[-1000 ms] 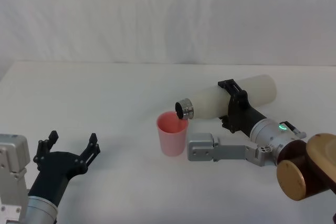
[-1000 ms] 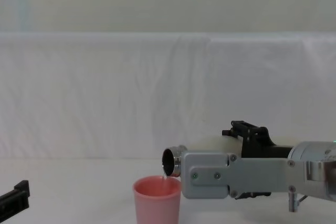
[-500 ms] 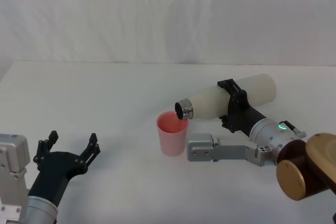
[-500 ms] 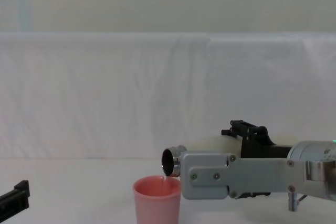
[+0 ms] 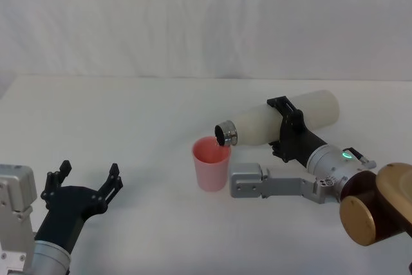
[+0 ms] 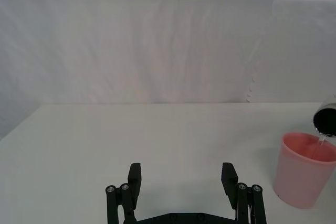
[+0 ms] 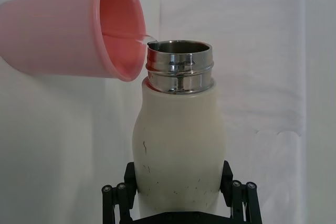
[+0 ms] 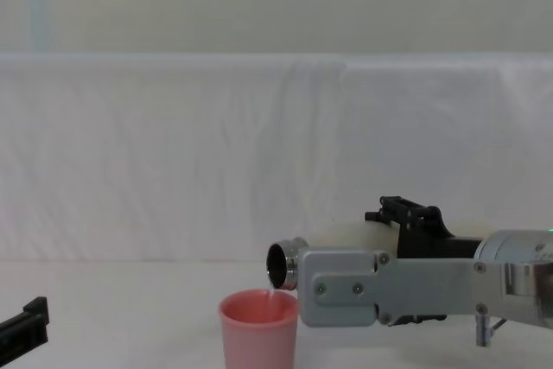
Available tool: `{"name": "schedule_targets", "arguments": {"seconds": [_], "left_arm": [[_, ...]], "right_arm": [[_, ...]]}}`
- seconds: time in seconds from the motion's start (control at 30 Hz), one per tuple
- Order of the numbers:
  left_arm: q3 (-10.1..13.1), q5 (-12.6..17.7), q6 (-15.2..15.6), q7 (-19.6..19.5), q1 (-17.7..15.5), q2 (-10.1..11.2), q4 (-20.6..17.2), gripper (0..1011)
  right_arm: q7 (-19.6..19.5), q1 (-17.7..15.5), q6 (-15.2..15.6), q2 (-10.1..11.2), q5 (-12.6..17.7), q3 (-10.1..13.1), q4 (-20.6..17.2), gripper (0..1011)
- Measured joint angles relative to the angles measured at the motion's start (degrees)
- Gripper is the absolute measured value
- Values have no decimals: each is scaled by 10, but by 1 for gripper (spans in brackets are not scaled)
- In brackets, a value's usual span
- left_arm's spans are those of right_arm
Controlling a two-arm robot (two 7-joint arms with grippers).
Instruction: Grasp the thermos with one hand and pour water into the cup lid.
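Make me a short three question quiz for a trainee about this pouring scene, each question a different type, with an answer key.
1. True or false: the bottle stands upright on the table.
2. Multiple choice: where is the bottle's steel mouth? A) over the rim of the pink cup B) inside the left end effector C) flat on the table
3. Fill in: the right end effector is shut on the ____.

Key:
1. False; it is tipped nearly level, held off the table.
2. A; a thin stream of water runs into the cup.
3. Bottle; the left end effector rests open and empty at near left.
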Motion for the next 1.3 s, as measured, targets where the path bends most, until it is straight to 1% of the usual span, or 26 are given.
{"name": "schedule_targets", "arguments": {"seconds": [1.3], "left_arm": [[0, 0, 0, 0, 0, 0, 0, 1001]], "right_arm": [[3, 3, 0, 2, -2, -1, 0, 950]]}}
